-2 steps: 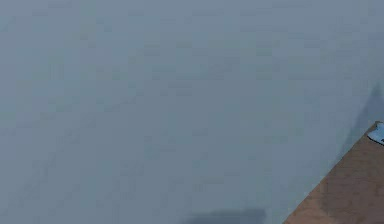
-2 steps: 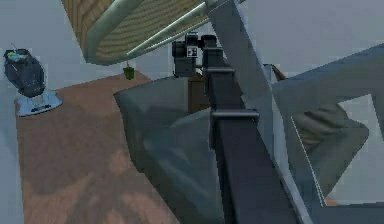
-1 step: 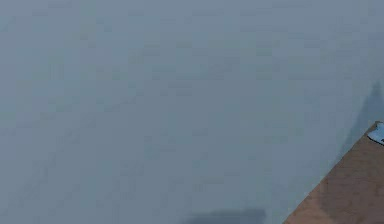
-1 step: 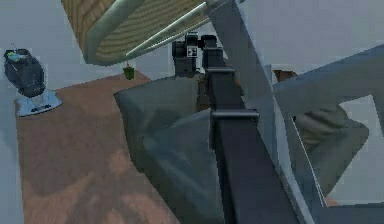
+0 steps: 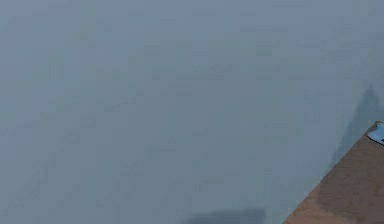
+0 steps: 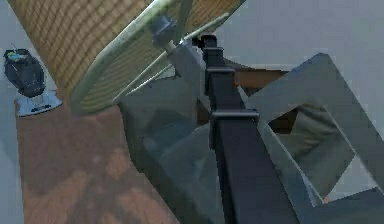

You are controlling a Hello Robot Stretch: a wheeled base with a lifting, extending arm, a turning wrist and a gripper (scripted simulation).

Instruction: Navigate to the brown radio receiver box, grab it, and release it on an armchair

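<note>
In the arm side view the dark arm bar (image 6: 232, 140) rises from the bottom edge to the top middle. Its far end, with the gripper (image 6: 204, 45), meets a big brown woven shape (image 6: 95, 45) with a pale round rim at the top left. I cannot make out the gripper's far end, so I cannot tell whether it holds anything. Under and to the right of the arm stands a grey upholstered seat with angular sides, seemingly an armchair (image 6: 320, 105).
A small dark object on a white base (image 6: 27, 82) lies on the brown floor (image 6: 70, 165) at the arm side view's left; it shows again as a small object (image 5: 378, 132) at the forward view's right edge. A grey-blue wall (image 5: 160, 100) stands close ahead.
</note>
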